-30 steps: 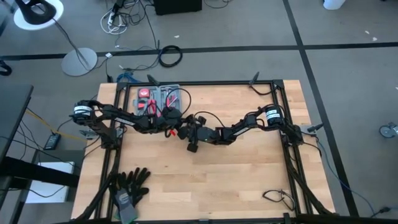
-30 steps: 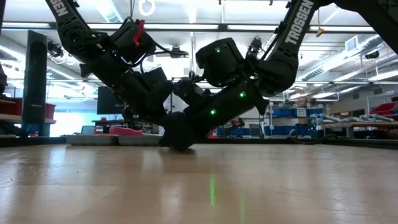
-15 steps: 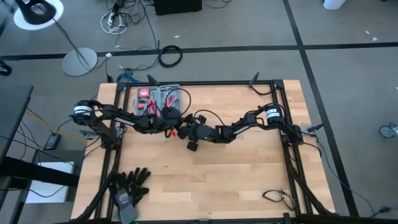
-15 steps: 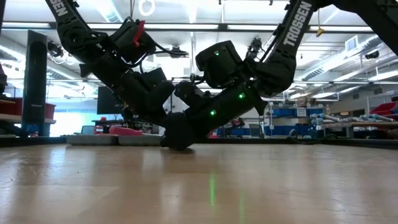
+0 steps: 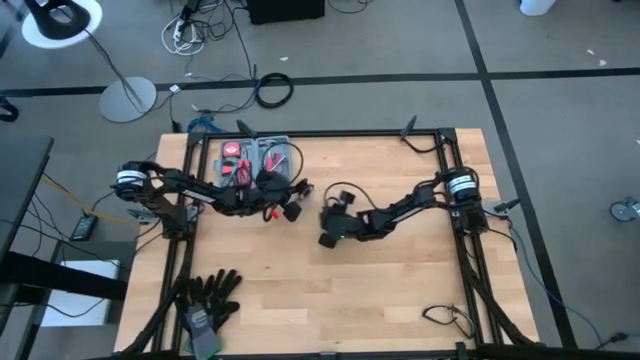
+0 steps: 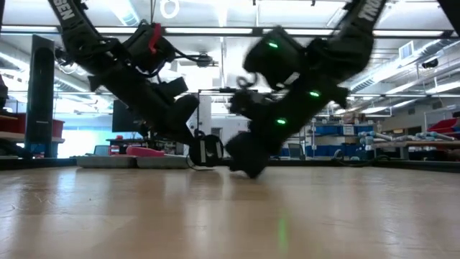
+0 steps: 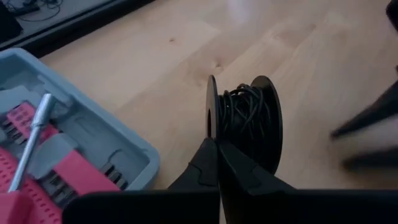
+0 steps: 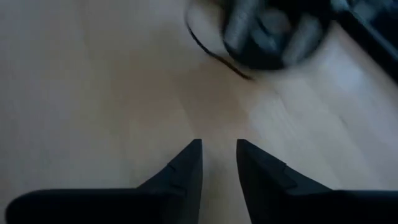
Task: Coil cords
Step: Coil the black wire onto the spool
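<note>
Two dark arms reach over the wooden table (image 5: 400,290), and behind the left gripper (image 7: 217,144) sits a grey tool tray (image 7: 93,134) with red bit holders and a metal driver, just beside its fingers. That left claw is clenched on the rim of a small black spool (image 7: 245,121) wound with the cords (image 7: 244,112), held upright just above the tabletop. Ahead of the right gripper (image 8: 219,152), whose fingers stand slightly parted and grasp nothing, lies bare wood with a thin loop of black wire beyond its tips, and the spool sits near, off toward the left arm.
</note>
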